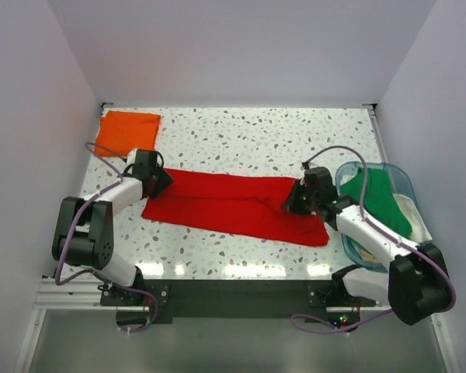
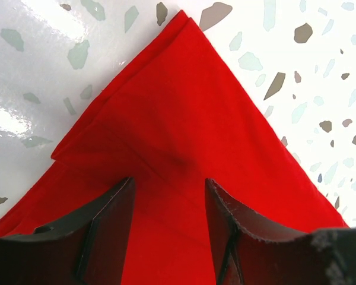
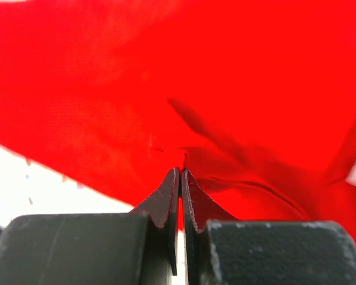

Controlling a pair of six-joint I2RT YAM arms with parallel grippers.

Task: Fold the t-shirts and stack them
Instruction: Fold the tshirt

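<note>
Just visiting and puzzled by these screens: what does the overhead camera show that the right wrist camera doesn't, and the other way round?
Only the overhead view: both arms, the whole red t-shirt laid as a long strip, a folded orange t-shirt at the far left corner, a green t-shirt in a teal tub on the right, and the left gripper at the red shirt's left end. Only the right wrist view: fingertips pressed together on a puckered fold of cloth. Both: the red t-shirt and the right gripper pinching it.
</note>
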